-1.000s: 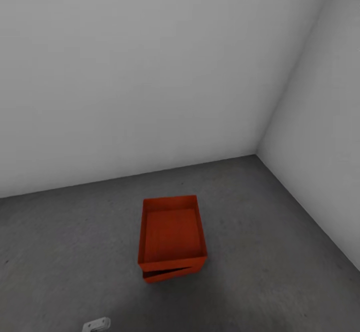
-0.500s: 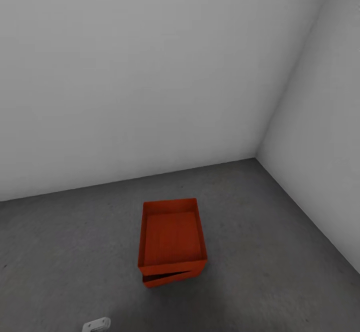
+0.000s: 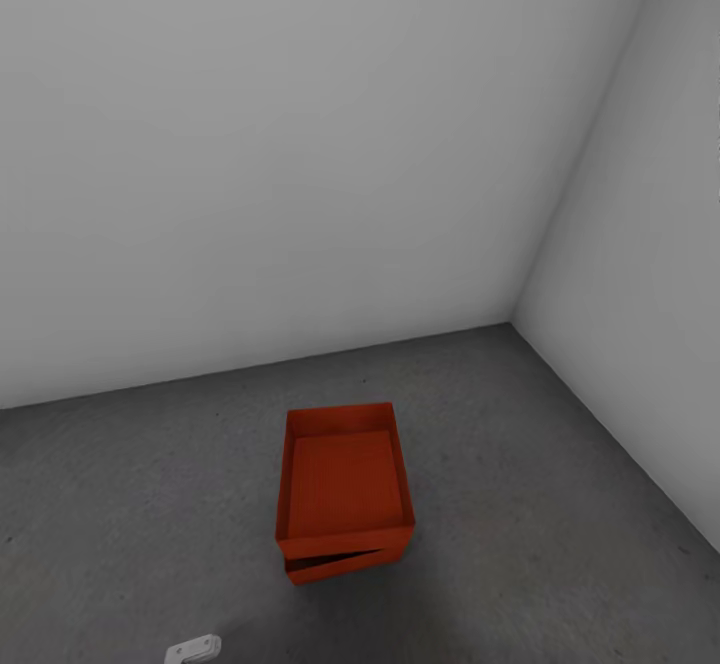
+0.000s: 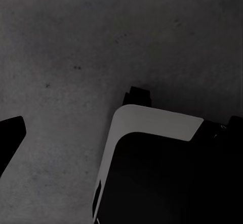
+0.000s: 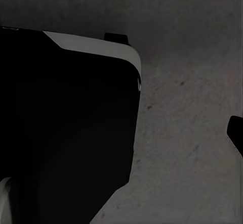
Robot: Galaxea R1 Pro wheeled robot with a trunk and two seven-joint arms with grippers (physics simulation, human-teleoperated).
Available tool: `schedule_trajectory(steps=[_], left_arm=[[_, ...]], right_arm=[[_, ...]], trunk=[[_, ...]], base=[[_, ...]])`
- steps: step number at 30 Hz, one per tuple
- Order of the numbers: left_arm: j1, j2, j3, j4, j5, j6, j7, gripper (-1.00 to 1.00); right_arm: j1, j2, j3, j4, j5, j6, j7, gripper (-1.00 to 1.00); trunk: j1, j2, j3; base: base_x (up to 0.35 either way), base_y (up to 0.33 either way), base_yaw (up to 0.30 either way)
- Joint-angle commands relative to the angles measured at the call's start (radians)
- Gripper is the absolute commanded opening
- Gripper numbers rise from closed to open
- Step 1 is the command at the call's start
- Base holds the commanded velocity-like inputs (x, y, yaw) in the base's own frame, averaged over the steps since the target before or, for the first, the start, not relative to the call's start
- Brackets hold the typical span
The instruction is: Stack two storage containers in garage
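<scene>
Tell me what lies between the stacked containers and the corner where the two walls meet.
In the head view, only bare grey concrete floor lies between the stacked containers and the wall corner.

My left gripper (image 4: 10,140) shows in the left wrist view as one dark fingertip at the frame's edge; my right gripper (image 5: 236,133) shows likewise in the right wrist view. Both wrists point downward beside my black, white-edged base (image 4: 152,173). I cannot tell how either pair of jaws stands.
</scene>
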Motion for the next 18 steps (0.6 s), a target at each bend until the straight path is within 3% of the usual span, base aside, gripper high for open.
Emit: schedule_trajectory(steps=[1,14,18], left_arm=[[-0.001,0.0,-0.001,0.0,0.007,0.004,0.002,1.0],[-0.001,-0.001,-0.001,0.0,0.005,0.002,0.001,1.0],[0.03,-0.018,0.0,0.001,0.006,-0.005,-0.003,1.0]], right_arm=[[-0.001,0.001,0.008,0.003,-0.008,-0.006,-0.001,1.0],[0.025,0.002,0.009,0.003,-0.005,-0.009,-0.001,1.0],[0.026,0.002,0.008,0.003,-0.006,-0.009,-0.001,1.0]], trunk=[[0.0,-0.001,0.001],[0.0,-0.001,0.021],[0.0,-0.001,0.028]], base=[[0.0,0.0,0.0],[0.0,0.0,0.0],[0.0,0.0,0.0]])
